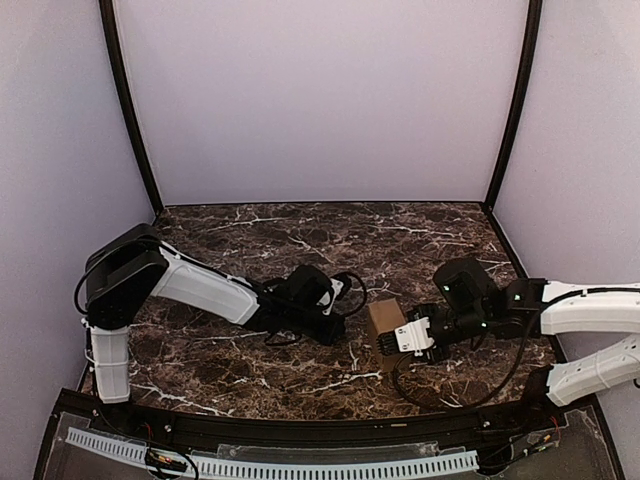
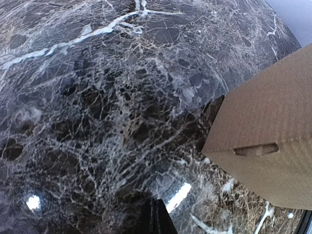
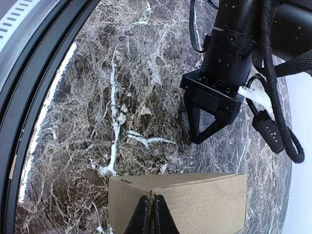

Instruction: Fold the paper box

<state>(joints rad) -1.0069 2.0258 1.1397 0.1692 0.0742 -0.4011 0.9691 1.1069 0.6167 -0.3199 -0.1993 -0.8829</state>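
The paper box (image 1: 385,324) stands folded as a small brown cube on the dark marble table (image 1: 260,235), between the two arms. My right gripper (image 1: 398,340) is shut, its tips (image 3: 150,201) resting against the box (image 3: 200,202) at a seam near its upper edge. Whether a flap is pinched between them does not show. My left gripper (image 1: 340,333) is shut and holds nothing. In the right wrist view it (image 3: 197,140) points down at the table a short gap beyond the box. In the left wrist view the box (image 2: 268,131), a tab slot in its face, lies right of the gripper (image 2: 155,204).
A black rail (image 1: 300,430) and a ridged strip run along the table's near edge, seen also as the rail (image 3: 29,97) at left. Black cables (image 3: 273,73) hang off the left wrist. Lilac walls (image 1: 320,100) close the back and sides.
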